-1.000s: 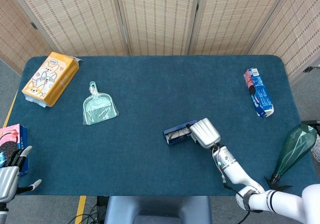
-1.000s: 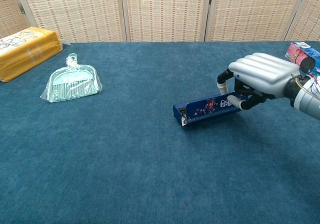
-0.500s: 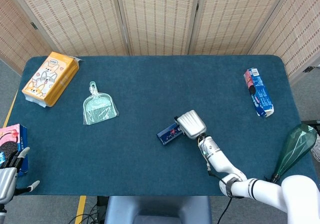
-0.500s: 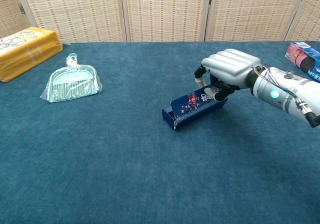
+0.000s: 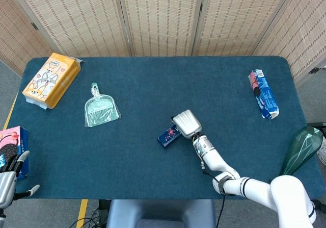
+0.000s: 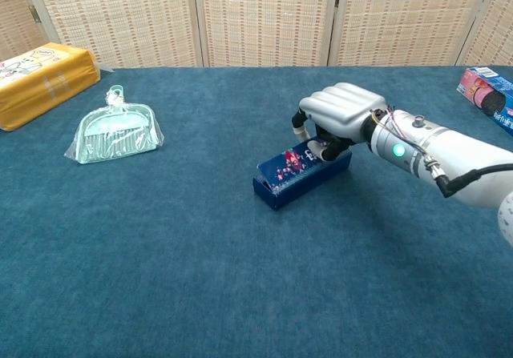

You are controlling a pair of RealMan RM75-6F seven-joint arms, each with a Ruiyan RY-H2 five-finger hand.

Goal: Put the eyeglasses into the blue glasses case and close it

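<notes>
Resting on the middle of the desk [image 5: 153, 85], the blue glasses case [image 6: 300, 176] is being gripped at its far end by the right robot hand [image 6: 337, 118], whose fingers [image 6: 329, 151] are being curled down over the case's upper edge while the thumb is being pressed on the lid's printed top face. In the head view the case [image 5: 168, 135] is being shown lying at a slant, with the right robot hand [image 5: 187, 123] covering its upper right end. Whether the eyeglasses are lying inside cannot be told, and the case's lid state is not being shown clearly. The left robot hand [image 5: 9, 179] is being held off the desk's near left corner, fingers apart and holding nothing. A wrapped green dustpan [image 6: 116, 134] is being seen well apart to the left, an orange tissue pack [image 6: 38, 78] beyond it at the far left, and a blue snack packet [image 5: 263, 93] near the right edge.
</notes>
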